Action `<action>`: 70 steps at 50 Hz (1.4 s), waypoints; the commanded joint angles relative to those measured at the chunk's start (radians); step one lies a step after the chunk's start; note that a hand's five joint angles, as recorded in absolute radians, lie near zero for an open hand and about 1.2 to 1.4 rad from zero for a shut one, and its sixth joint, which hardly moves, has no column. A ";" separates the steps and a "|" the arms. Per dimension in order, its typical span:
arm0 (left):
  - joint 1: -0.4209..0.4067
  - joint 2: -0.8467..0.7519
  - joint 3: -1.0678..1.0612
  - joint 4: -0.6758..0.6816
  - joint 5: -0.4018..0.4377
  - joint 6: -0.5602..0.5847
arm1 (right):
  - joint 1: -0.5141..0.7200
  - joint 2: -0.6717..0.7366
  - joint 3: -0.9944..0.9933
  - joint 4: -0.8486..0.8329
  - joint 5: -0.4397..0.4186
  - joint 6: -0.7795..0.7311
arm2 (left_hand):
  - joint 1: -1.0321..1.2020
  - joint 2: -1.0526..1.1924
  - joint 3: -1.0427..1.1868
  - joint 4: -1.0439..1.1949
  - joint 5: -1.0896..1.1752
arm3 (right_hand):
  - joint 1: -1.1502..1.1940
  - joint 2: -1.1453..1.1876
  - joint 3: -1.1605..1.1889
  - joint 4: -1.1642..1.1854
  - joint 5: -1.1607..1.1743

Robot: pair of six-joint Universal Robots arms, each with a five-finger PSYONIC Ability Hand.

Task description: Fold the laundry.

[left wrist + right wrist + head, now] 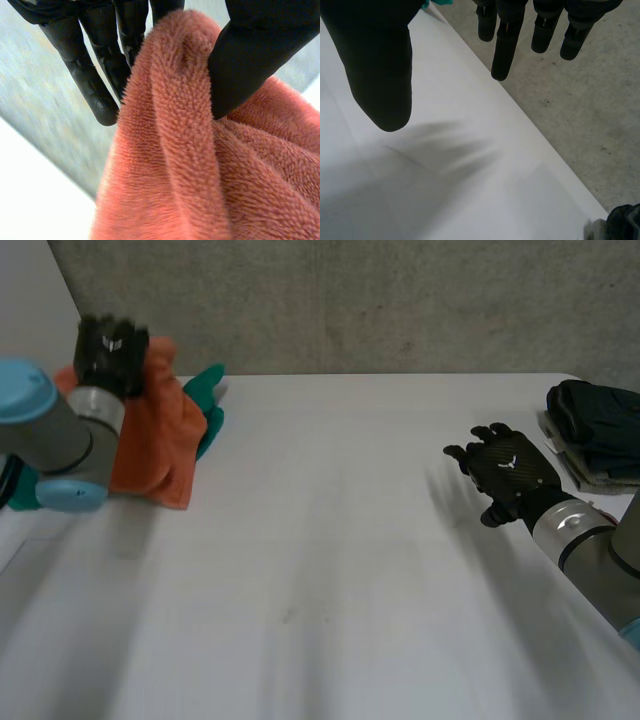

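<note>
An orange fleece cloth hangs at the table's far left, lifted by its top edge. My left hand is shut on that edge. In the left wrist view a fold of the orange cloth is pinched between the thumb and the fingers. A teal cloth lies behind and under the orange one, mostly hidden. My right hand hovers open over the white table at the right, holding nothing. Its straight fingers and thumb are spread above the bare tabletop.
A stack of dark folded clothes sits at the table's far right edge, beside my right hand; its corner shows in the right wrist view. A grey wall runs behind the table.
</note>
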 commanded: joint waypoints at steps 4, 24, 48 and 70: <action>-0.236 0.465 -0.304 0.042 0.009 -0.278 | 0.000 -0.044 0.017 0.002 0.018 0.015 | 0.280 0.205 0.210 0.201 0.269 | -0.054 -0.379 -0.041 -0.038 -0.369; -0.573 0.212 -0.519 -0.275 -0.091 -0.312 | -0.040 -0.071 -0.006 0.014 0.020 0.018 | -0.612 -0.687 -0.682 -0.691 -0.623 | -0.054 -0.379 -0.041 -0.038 -0.369; -0.132 0.191 -0.346 -0.226 0.104 -0.140 | 0.147 -0.024 -0.133 0.430 0.014 0.377 | -0.797 -0.872 -0.867 -0.876 -0.808 | -0.054 -0.379 -0.041 -0.038 -0.369; -0.198 0.018 -0.116 -0.121 0.122 0.007 | 0.414 -0.142 -0.149 0.300 0.046 0.101 | -0.915 -0.989 -0.984 -0.994 -0.925 | 1.167 0.843 1.181 1.184 0.853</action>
